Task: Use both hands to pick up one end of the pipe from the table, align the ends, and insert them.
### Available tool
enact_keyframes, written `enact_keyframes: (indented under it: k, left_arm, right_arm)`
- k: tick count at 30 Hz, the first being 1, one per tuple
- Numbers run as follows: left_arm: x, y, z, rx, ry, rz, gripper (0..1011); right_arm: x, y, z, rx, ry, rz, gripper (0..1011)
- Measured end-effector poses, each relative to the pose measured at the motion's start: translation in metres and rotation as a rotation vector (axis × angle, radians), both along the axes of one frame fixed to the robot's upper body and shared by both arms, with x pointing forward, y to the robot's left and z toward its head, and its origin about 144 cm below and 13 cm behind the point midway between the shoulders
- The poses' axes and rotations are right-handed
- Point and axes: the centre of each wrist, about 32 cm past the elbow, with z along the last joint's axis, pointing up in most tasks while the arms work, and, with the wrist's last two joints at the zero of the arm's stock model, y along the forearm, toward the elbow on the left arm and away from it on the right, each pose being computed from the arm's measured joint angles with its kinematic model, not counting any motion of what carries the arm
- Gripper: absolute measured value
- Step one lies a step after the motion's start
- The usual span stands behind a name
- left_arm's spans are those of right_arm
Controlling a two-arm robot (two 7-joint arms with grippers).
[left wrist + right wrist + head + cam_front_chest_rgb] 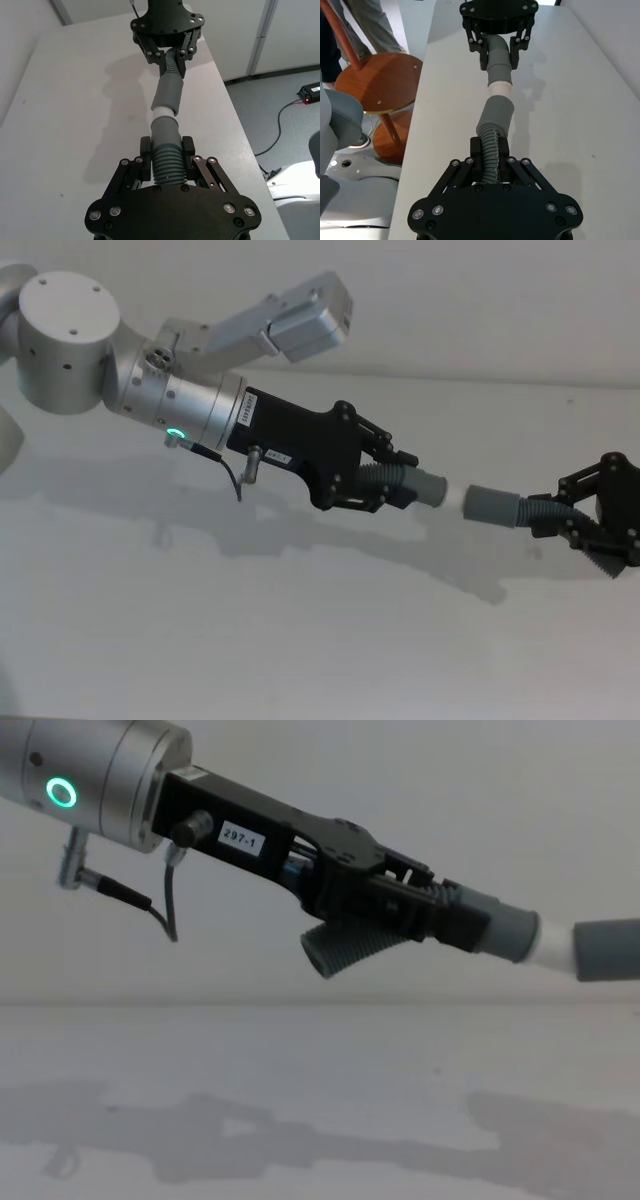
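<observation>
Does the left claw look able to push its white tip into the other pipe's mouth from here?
Probably yes: the left claw holds the white tip facing the open mouth held by the right claw, roughly lined up, nothing between.

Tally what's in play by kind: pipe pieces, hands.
Pipe pieces: 2, the white-tipped piece in the left hand, the open-mouthed piece in the right hand
Hands: 2
Total: 4
</observation>
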Motion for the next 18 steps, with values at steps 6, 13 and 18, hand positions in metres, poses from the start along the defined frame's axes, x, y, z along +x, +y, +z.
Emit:
enact_keyframes:
  k: [6,13,18]
  left_arm:
    - [-0.0028,0.0014,0.0004,-0.015,-0.009,0.011,354]
    - [-0.0050,0.0035,-0.0004,-0.033,-0.016,0.017,354]
    - [-0.0054,0.0051,-0.0013,-0.042,-0.013,0.013,354]
  right_arm:
    - [-0.0002,-0.0005,-0.0014,0.011,0.005,0.003,185]
    - [0.0004,-0.0020,-0.0044,0.040,0.014,0.008,185]
    - [0.0013,-0.0026,-0.0067,0.070,0.022,0.015,185]
